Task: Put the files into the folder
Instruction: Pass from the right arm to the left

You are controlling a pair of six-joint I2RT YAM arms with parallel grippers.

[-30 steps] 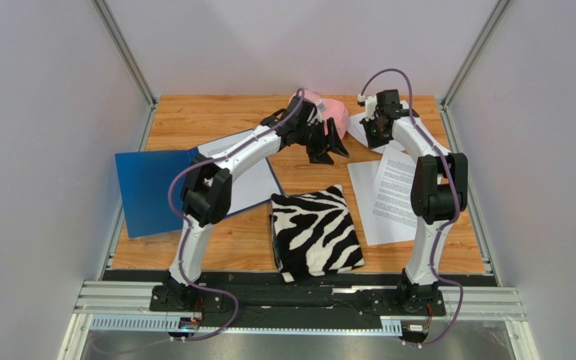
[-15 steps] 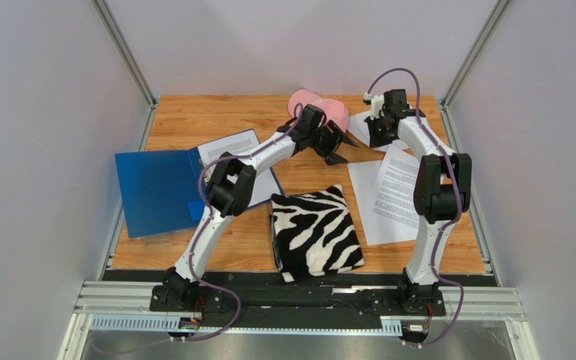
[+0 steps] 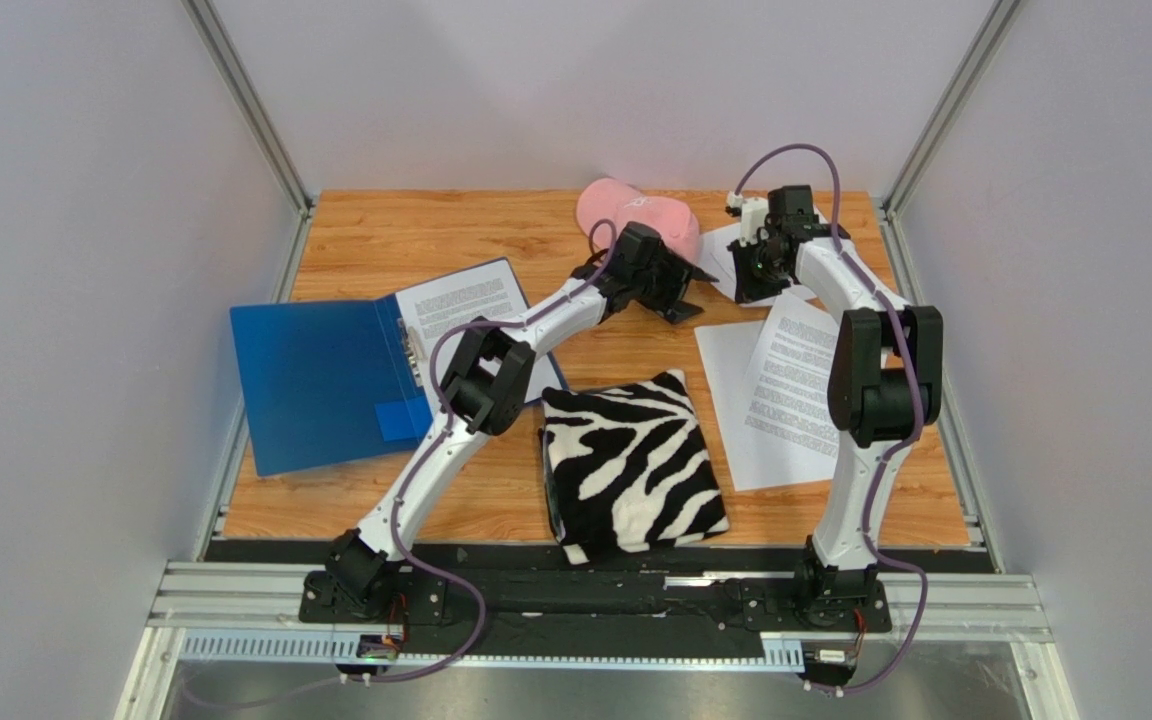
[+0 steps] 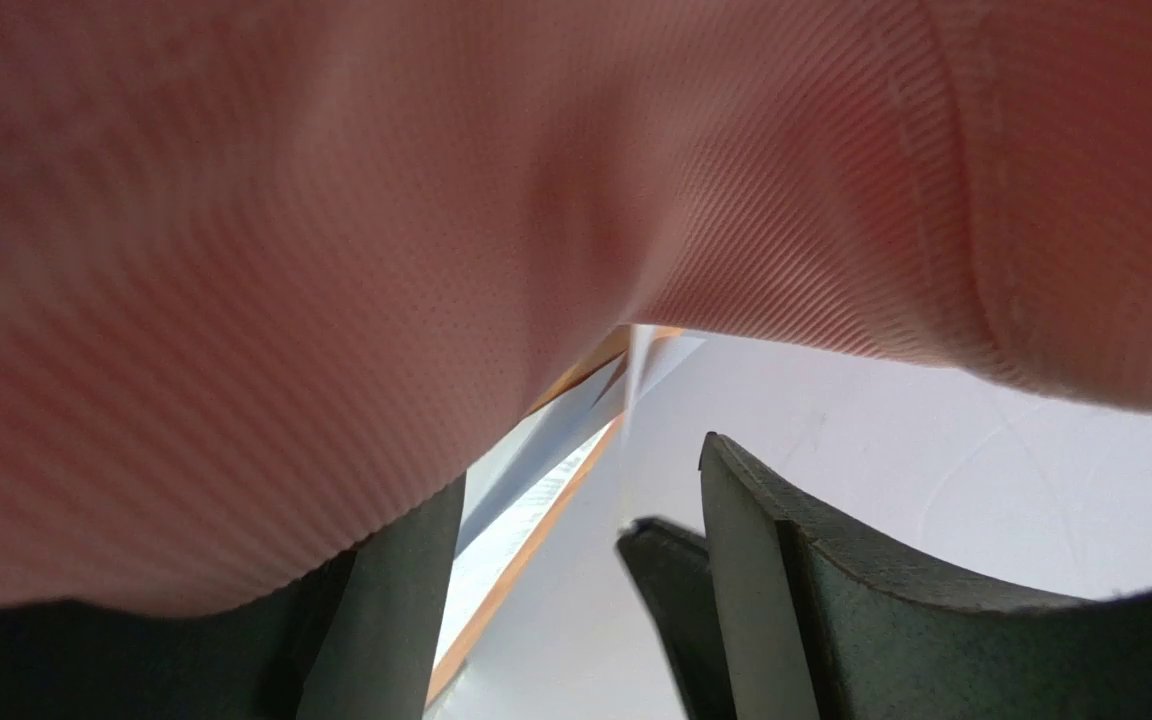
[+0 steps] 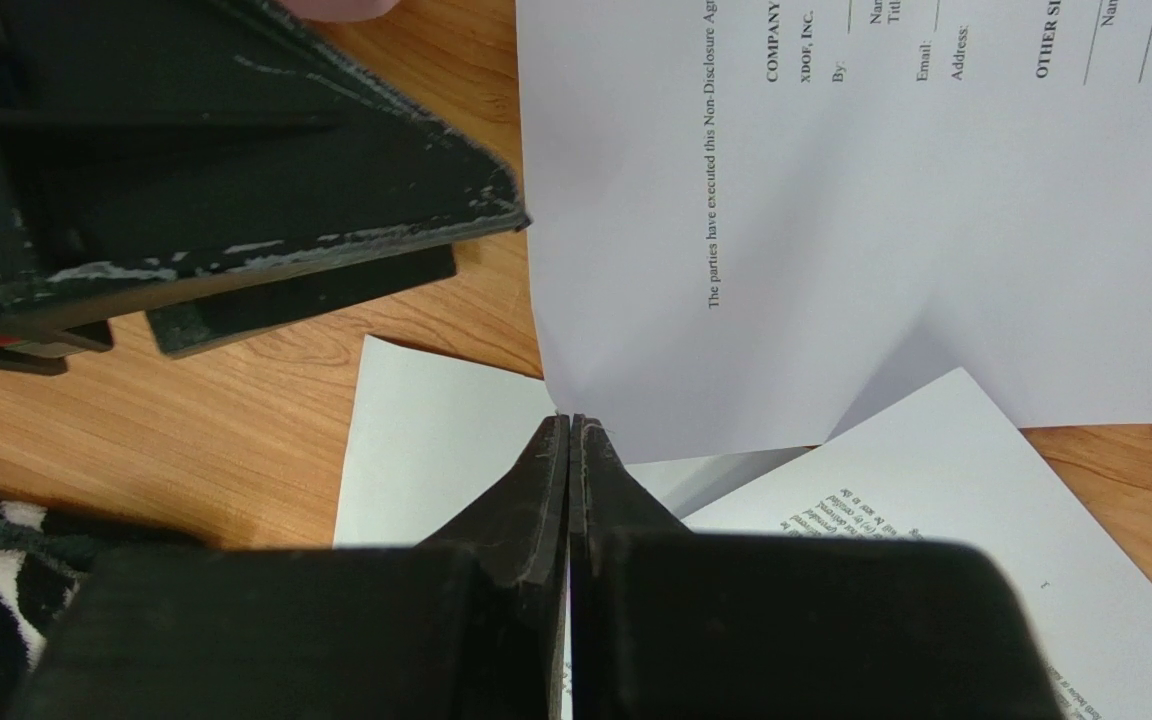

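The blue folder (image 3: 312, 383) lies open at the left with one printed sheet (image 3: 462, 308) on its right half. More files (image 3: 785, 393) lie at the right. My right gripper (image 3: 745, 279) is shut on the edge of a lifted white sheet (image 5: 838, 225) at the far right; its jaws (image 5: 573, 435) press together on the paper's lower edge. My left gripper (image 3: 683, 297) is open right beside it, just in front of a pink cap (image 3: 630, 210). In the left wrist view its gripper (image 4: 582, 600) gapes with white paper (image 4: 898, 435) ahead. Its fingers (image 5: 237, 180) show in the right wrist view.
A zebra-striped folded cloth (image 3: 630, 462) lies at the near middle between the folder and the files. The pink cap (image 4: 462, 225) fills the upper left wrist view. Metal frame posts and grey walls bound the wooden table (image 3: 387, 240).
My left arm has reached further right, bringing its open gripper next to the right gripper and uncovering the folder. The right gripper has stayed shut and shifted only slightly.
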